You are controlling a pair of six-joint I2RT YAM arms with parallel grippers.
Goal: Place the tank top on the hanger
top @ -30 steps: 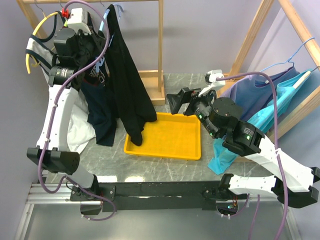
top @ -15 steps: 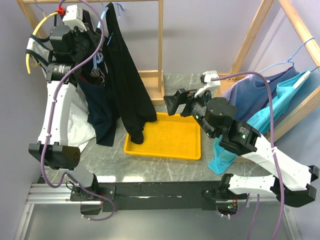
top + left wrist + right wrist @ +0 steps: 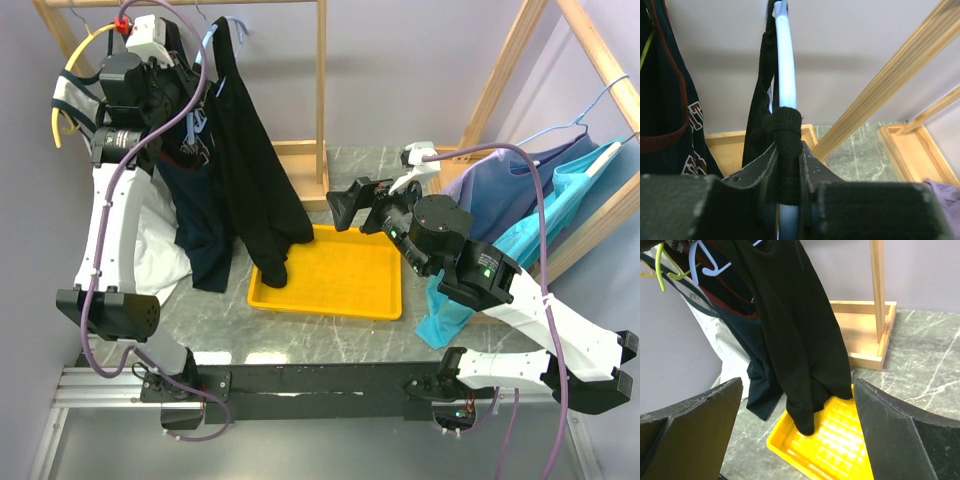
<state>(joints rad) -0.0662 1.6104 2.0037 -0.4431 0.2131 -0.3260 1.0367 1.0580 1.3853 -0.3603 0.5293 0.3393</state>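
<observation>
The black tank top [image 3: 250,170] hangs from the light-blue hanger [image 3: 207,45] on the left rack, and its lower end rests in the yellow tray [image 3: 350,285]. My left gripper [image 3: 185,90] is up at the hanger. In the left wrist view the left gripper [image 3: 786,167] is shut on the hanger's arm [image 3: 786,65], with the tank top's strap [image 3: 785,130] wrapped round the arm between the jaws. My right gripper [image 3: 350,205] hovers open over the tray's far edge. The right wrist view looks between its fingers [image 3: 797,425] at the tank top [image 3: 800,340], apart from it.
A navy top with red trim [image 3: 200,215] and a white top [image 3: 160,255] hang beside the tank top, near a yellow-green hanger [image 3: 70,60]. The wooden rack post [image 3: 321,100] stands behind the tray. Purple [image 3: 505,185] and teal [image 3: 545,225] garments hang on the right rack.
My left arm has barely moved, with the hanger and strap still clamped. My right gripper has shifted slightly left and stays open.
</observation>
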